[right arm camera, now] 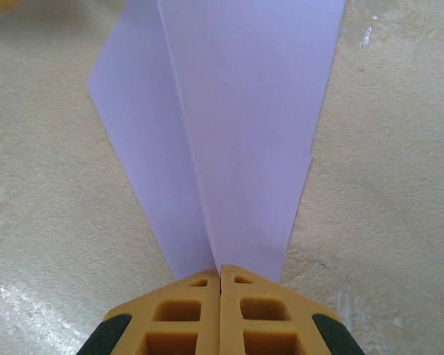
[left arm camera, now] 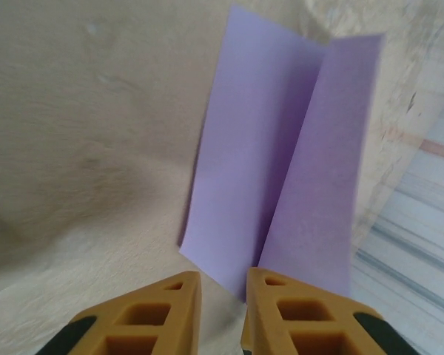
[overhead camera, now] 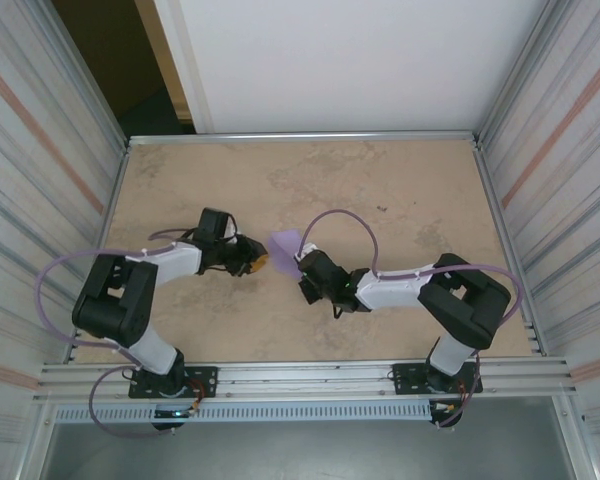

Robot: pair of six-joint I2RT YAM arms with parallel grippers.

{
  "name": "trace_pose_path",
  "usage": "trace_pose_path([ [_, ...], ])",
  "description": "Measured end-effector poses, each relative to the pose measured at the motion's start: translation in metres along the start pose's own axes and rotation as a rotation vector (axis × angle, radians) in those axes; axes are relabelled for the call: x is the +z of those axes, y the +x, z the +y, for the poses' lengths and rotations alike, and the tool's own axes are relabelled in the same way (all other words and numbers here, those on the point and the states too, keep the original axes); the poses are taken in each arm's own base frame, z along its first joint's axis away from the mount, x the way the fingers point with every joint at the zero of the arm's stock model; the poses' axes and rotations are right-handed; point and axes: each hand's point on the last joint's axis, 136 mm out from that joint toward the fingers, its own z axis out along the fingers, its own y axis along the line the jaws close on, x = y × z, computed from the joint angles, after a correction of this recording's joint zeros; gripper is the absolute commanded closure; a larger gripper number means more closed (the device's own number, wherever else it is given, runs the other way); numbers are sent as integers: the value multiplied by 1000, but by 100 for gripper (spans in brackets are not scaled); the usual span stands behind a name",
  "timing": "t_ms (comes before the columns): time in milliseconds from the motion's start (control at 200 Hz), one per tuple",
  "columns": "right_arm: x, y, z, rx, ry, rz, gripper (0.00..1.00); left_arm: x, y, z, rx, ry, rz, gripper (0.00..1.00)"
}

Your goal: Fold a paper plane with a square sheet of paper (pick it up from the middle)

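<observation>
On my left, the left gripper (overhead camera: 257,262) lies low over the table (overhead camera: 400,190), and its wrist view shows its tan fingers (left arm camera: 166,314) a little apart with nothing between them, their tips just short of the near edge of the lavender sheet of paper (left arm camera: 281,163). The sheet (overhead camera: 285,243) sits mid-table between the two arms, folded along a centre crease with its two halves raised in a shallow V. On my right, the right gripper (right arm camera: 220,271) is clamped tight on the sheet's crease end (right arm camera: 229,111).
</observation>
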Motion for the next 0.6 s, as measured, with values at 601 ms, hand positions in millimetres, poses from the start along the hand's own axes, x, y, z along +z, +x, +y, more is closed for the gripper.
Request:
trace_pose_path([
  [601,4,-11,8,-36,-64,-58,82,34,9,3,16,-45,86,82],
])
